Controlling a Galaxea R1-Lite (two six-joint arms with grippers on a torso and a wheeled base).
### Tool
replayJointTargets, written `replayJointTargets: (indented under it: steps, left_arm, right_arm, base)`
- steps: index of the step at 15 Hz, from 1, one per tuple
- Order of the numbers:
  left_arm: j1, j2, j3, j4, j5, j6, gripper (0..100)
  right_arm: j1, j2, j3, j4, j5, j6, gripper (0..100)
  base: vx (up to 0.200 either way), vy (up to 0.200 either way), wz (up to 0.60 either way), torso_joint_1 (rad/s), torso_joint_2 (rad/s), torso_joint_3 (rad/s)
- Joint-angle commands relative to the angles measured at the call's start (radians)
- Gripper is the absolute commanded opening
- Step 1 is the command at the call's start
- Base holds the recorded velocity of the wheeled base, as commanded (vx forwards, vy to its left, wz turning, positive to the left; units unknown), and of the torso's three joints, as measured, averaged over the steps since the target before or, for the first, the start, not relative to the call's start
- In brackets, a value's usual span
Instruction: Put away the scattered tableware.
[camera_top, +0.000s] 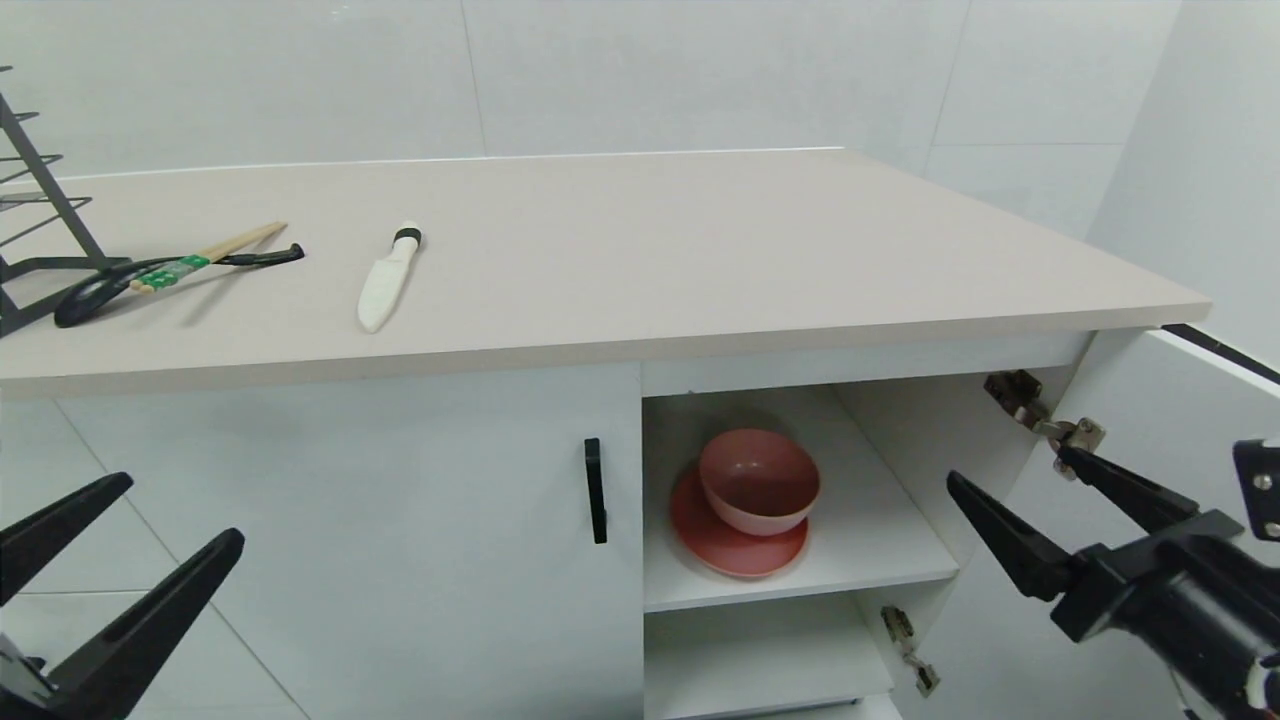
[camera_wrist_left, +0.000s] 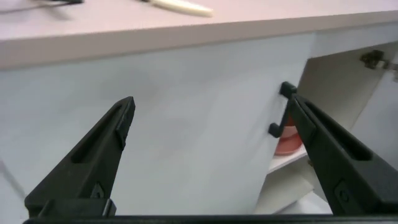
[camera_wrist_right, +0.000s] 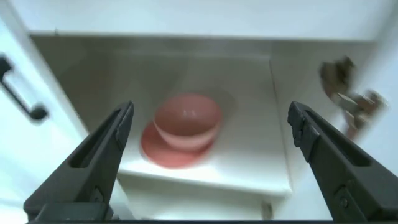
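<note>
my left gripper (camera_top: 185, 507) and right gripper (camera_top: 1005, 463) hang spread wide, empty, before the cabinet (camera_top: 400, 520). i see the bowl (camera_top: 758, 480) on the plate (camera_top: 735, 555) on its upper shelf (camera_top: 880, 540). the knife (camera_top: 388, 280) lies near the counter's (camera_top: 700, 240) front edge, with the chopsticks (camera_top: 205, 257) across a black spoon (camera_top: 100, 288) by its left edge.

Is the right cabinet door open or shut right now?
Open. The right door stands swung outward with its hinge bare, and the pink bowl on its plate shows on the shelf inside.
</note>
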Motion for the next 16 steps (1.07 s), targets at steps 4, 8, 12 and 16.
replayJointTargets:
  steps: [4, 8, 12, 16]
  left_arm:
    - [0.060, -0.185, -0.001, 0.145, 0.006, -0.034, 100]
    - [0.062, -0.263, 0.041, 0.199, 0.003, 0.000, 100]
    - [0.114, -0.516, 0.041, 0.444, 0.002, 0.001, 100]
    - [0.273, -0.648, 0.041, 0.552, -0.003, 0.004, 100]
  right_arm:
    - [-0.003, -0.592, -0.002, 0.597, 0.001, -0.023, 100]
    - [-0.080, -0.851, -0.002, 0.936, 0.000, -0.069, 100]
    - [-0.210, -0.984, -0.002, 1.082, 0.003, -0.069, 100]
    - [-0.379, -1.159, -0.003, 1.178, 0.149, -0.074, 100]
  base:
    - [0.000, 0.000, 0.00, 0.000, 0.00, 0.000]
    - [0.000, 0.000, 0.00, 0.000, 0.00, 0.000]
    - [0.000, 0.000, 0.00, 0.000, 0.00, 0.000]
    - [0.000, 0.000, 0.00, 0.000, 0.00, 0.000]
